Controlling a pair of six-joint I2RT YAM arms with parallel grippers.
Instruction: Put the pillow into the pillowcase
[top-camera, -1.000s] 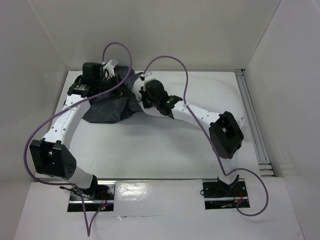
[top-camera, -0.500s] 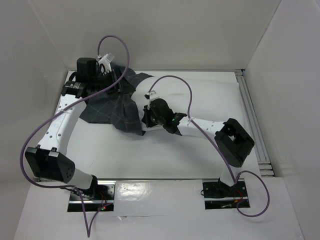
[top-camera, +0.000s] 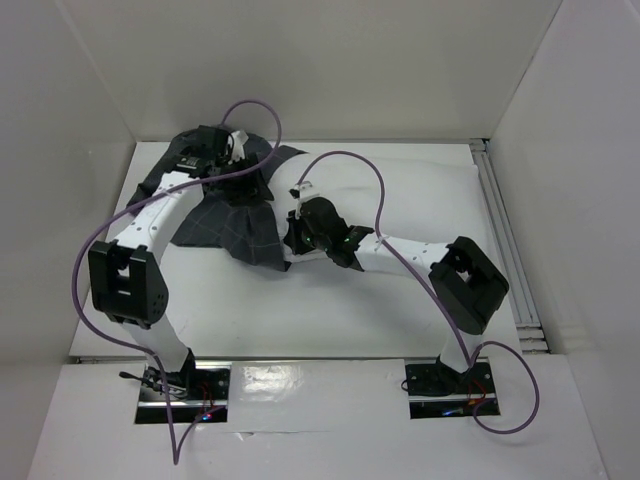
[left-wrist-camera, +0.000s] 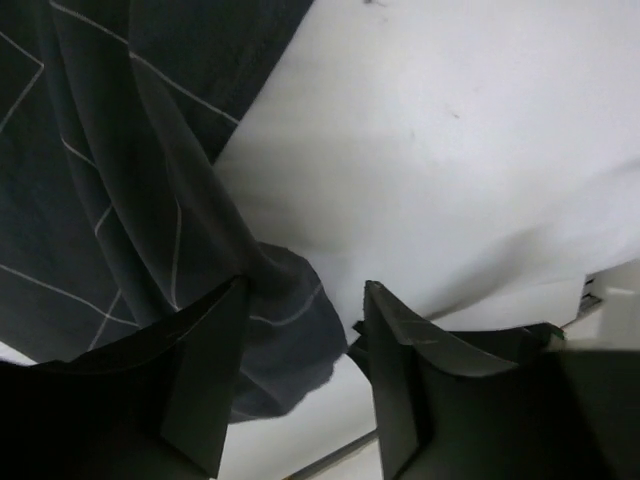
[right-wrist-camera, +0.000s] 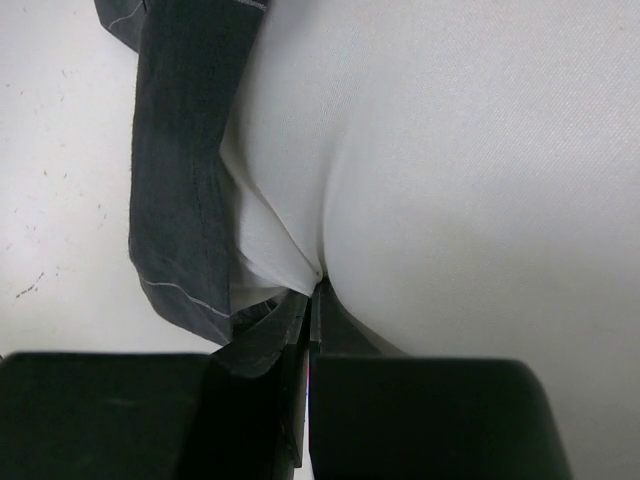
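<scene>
The dark grid-patterned pillowcase (top-camera: 232, 218) lies crumpled at the back left of the table, over the left end of the white pillow (top-camera: 425, 185). My left gripper (top-camera: 237, 152) hovers over the case's right part. Its jaws (left-wrist-camera: 300, 370) are open, with a loose fold of the pillowcase (left-wrist-camera: 120, 180) hanging between the fingers and the pillow (left-wrist-camera: 450, 150) behind. My right gripper (top-camera: 293, 238) sits at the case's opening. In the right wrist view it (right-wrist-camera: 316, 292) is shut on a pinch of the pillow (right-wrist-camera: 450, 180), with the pillowcase (right-wrist-camera: 185, 170) hem beside it.
White walls close in the table on the left, back and right. A metal rail (top-camera: 508, 245) runs along the right edge. Purple cables (top-camera: 350, 158) loop above both arms. Bare table (right-wrist-camera: 60, 200) shows in front of the case.
My left gripper has opened and let go of the pillowcase, and its arm has swung rightward. The right gripper first dragged the pillow toward the near side, then stayed still.
</scene>
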